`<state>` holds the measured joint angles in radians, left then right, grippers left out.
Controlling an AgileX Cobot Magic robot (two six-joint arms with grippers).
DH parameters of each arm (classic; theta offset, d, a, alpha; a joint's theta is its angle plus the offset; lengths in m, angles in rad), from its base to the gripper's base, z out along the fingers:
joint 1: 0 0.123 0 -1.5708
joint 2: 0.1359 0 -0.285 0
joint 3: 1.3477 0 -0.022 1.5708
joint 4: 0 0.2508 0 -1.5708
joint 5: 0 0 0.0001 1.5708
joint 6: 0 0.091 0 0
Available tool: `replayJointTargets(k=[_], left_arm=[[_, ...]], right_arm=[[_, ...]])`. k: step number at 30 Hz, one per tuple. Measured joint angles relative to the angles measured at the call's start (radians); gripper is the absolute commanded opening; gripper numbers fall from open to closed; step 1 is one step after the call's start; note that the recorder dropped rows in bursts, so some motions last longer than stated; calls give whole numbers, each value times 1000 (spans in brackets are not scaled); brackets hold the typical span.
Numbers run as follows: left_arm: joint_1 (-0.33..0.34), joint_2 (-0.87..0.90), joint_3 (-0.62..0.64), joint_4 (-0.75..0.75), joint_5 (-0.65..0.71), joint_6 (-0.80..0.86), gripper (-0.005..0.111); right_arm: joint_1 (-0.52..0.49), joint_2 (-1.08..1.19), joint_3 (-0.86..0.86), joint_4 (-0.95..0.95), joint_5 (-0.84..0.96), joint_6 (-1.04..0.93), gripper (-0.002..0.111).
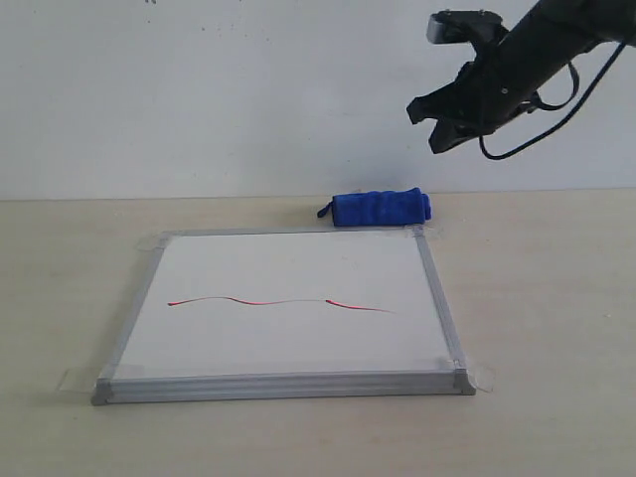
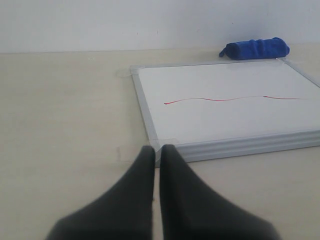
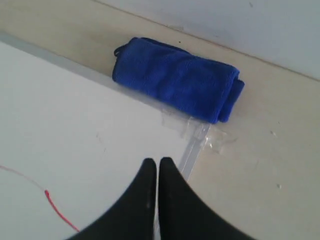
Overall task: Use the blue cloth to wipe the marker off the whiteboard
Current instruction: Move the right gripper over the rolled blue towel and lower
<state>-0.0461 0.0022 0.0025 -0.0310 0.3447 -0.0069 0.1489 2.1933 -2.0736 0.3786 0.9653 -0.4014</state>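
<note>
The whiteboard [image 1: 288, 338] lies flat on the table, its silver frame taped at the corners. A thin wavy red marker line [image 1: 278, 302] crosses its middle. The rolled blue cloth [image 1: 381, 208] rests on the table just behind the board's far right corner; it also shows as the blue cloth [image 3: 177, 79] and the blue cloth [image 2: 256, 48]. My right gripper [image 1: 435, 127] hangs high above and to the right of the cloth, shut and empty; its fingertips [image 3: 158, 162] sit together. My left gripper [image 2: 157, 149] is shut and empty, well above the table in front of the board's near left corner, out of the exterior view.
A pale wall rises behind the light wooden table [image 1: 556, 298]. Clear tape tabs [image 1: 479, 378] stick out from the board's corners. A black cable [image 1: 537, 129] loops under the right arm.
</note>
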Motion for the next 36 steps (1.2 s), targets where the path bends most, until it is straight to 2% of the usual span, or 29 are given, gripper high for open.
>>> replayJointTargets(k=[4,8,10,13,16,17,19,22,25,28,31,36], left_arm=[[0,0,0,0,0,0,4],[0,0,0,0,0,0,4],[0,0,0,0,0,0,4],[0,0,0,0,0,0,4],[0,0,0,0,0,0,4],[0,0,0,0,0,0,4],[0,0,0,0,0,0,4],[0,0,0,0,0,0,4],[0,0,0,0,0,0,4],[0,0,0,0,0,0,4],[0,0,0,0,0,0,4],[0,0,0,0,0,0,4]], right_arm=[[4,143,-182,0,37,25,1],[24,242,-243,-8,4,-41,1],[42,279,-247,-18,-14,-115,5],[76,315,-247,-62,-24,-224,26],[105,339,-247,-156,-46,-265,62],[112,344,-247,-193,-53,-271,67],[129,356,-247,-266,-71,-278,62],[157,370,-247,-379,-109,-283,44],[180,373,-247,-485,-175,-283,30],[190,373,-247,-515,-242,-279,18],[190,373,-251,-542,-270,-279,11],[190,370,-257,-567,-299,-243,11]])
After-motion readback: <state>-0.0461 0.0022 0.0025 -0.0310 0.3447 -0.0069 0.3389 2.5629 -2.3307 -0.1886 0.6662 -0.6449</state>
